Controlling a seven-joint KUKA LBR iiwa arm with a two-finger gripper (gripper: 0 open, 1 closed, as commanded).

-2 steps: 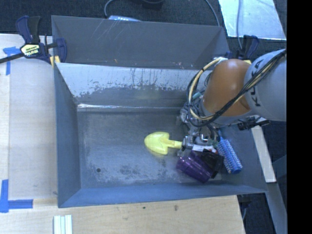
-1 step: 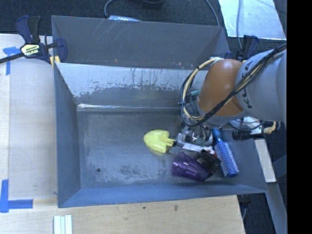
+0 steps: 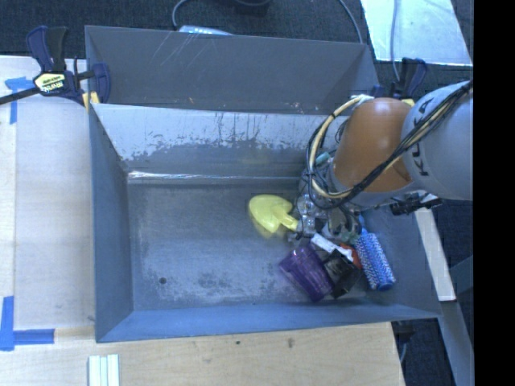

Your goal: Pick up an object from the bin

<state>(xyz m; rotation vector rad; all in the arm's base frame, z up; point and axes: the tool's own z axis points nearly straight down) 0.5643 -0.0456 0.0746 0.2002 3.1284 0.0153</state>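
- Yellow rounded lump (image 3: 268, 213): lies on the floor of the bin, just beside the gripper (image 3: 310, 223), on its side toward the view's left; touching it or a hair apart, cannot tell which.
- Gripper: hangs low in the bin, close to the floor, between the yellow lump and a small heap; open or closed, cannot tell, since the wrist and cables hide the tip; nothing seen held in it.
- White and red piece (image 3: 331, 245): just below the gripper in the view, at the top of the heap, right up against the gripper's lower end.
- Purple crinkled packet (image 3: 304, 270): below the gripper, nearer the bin's front wall, leaning on the heap.
- Black thing (image 3: 342, 276): beside the purple packet, on the side away from the yellow lump; shape hard to make out.
- Blue bristly brush (image 3: 374, 261): beyond the heap, toward the view's right of the gripper, lying along the bin's right wall.
- Orange cover (image 3: 378, 147) and looped cables (image 3: 322, 147): above the gripper, on the wrist of the arm (image 3: 447, 143).
- Bin (image 3: 161, 248): grey metal, bare floor stretching well away from the gripper toward the view's left.
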